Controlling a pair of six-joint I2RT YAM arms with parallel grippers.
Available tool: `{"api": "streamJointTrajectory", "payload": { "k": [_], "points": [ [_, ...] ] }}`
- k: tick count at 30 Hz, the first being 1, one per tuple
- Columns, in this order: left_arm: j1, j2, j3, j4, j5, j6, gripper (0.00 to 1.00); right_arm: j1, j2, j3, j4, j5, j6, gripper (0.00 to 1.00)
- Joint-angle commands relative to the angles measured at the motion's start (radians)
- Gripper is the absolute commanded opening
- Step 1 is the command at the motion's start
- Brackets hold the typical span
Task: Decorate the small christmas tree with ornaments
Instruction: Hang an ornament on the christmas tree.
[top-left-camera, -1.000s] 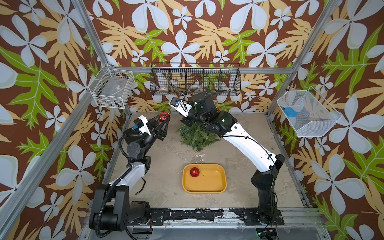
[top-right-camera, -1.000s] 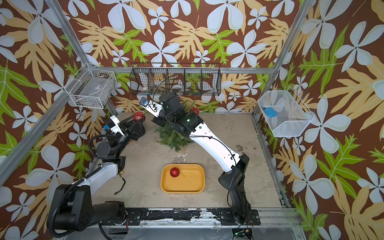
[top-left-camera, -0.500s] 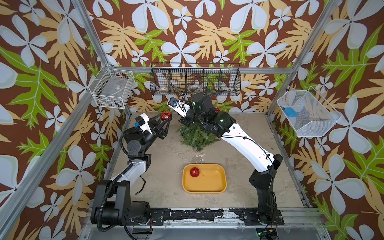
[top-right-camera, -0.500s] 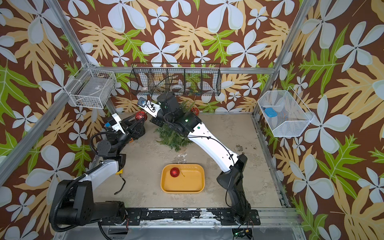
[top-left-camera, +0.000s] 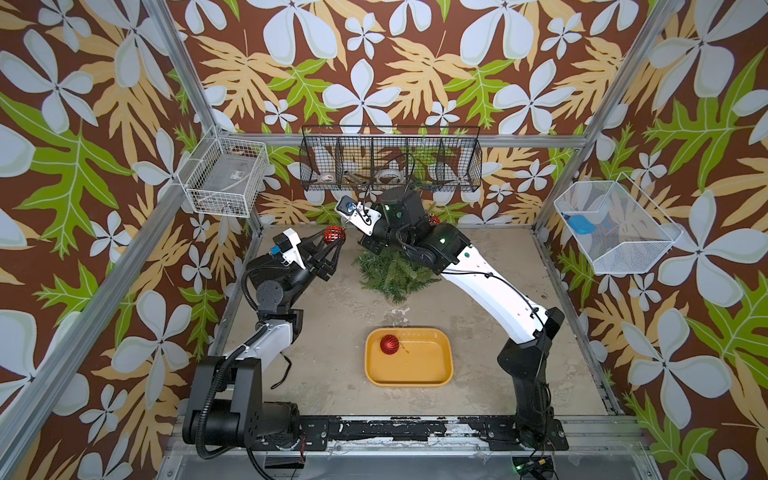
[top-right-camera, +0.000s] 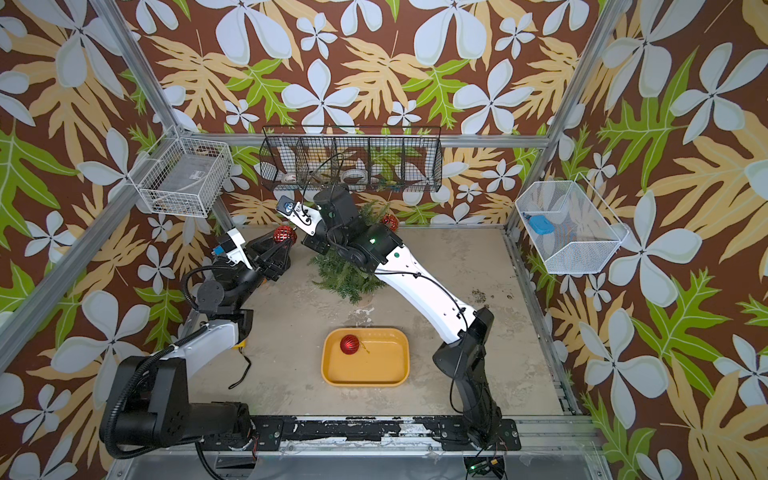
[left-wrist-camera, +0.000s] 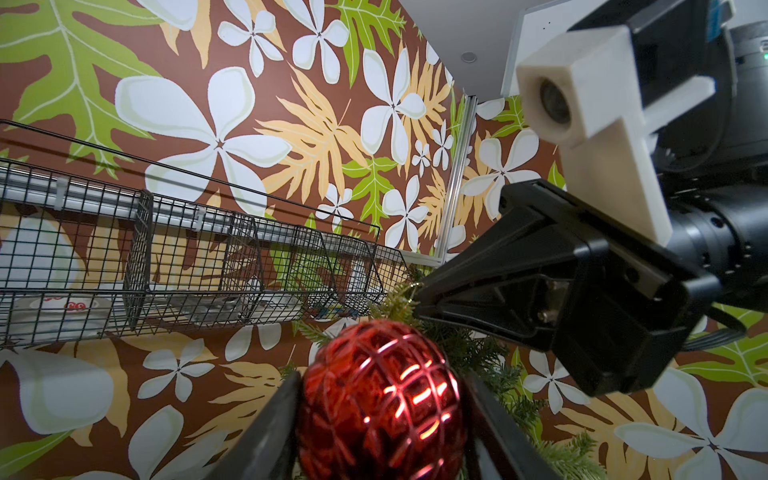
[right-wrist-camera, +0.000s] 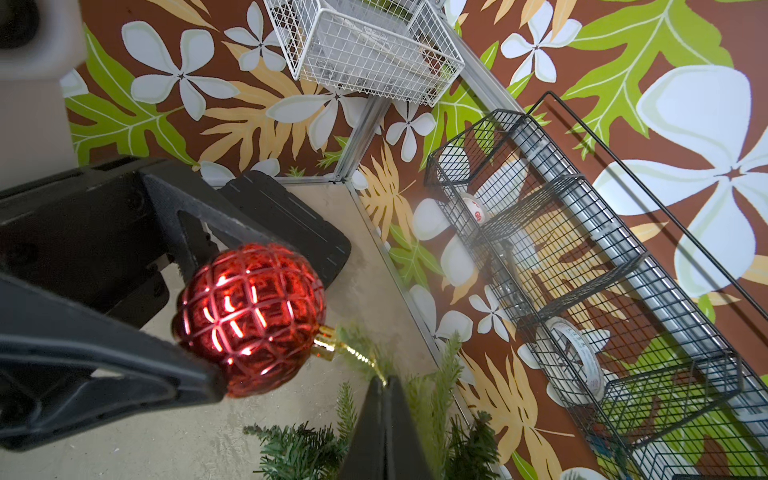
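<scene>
In both top views the left gripper was raised above the surface, clamped on a faceted bauble. It was just beside the small christmas tree, which stood near the back wall. The right arm reached across the tree's top. A third bauble showed at the tree's far side. A ribbed bauble lay in a corner of the yellow tray, well apart from the tree.

The left wrist view showed the faceted bauble squeezed between two dark fingers. The right gripper tapered to a closed point just beyond it, against green needles, with a black wire basket on the wall behind.

In the right wrist view a gold cord ran from the bauble's gold cap to the right gripper. Its tips were pressed together on the cord, with tree branches around them.
</scene>
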Motion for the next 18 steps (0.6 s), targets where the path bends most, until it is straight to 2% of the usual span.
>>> {"api": "streamJointTrajectory", "payload": {
  "k": [1,13,18],
  "points": [
    [0.003,0.009,-0.001,0.079,0.034,-0.029,0.14,0.001,0.001,0.005,-0.001,0.004,-0.01,0.0],
    [0.004,0.083,0.001,0.299,0.137,-0.153,0.12,0.002,-0.013,0.009,-0.004,-0.009,-0.006,0.0],
    [0.003,0.093,0.008,0.298,0.146,-0.156,0.12,0.003,-0.016,0.005,-0.008,0.002,-0.01,0.0]
  ]
}}
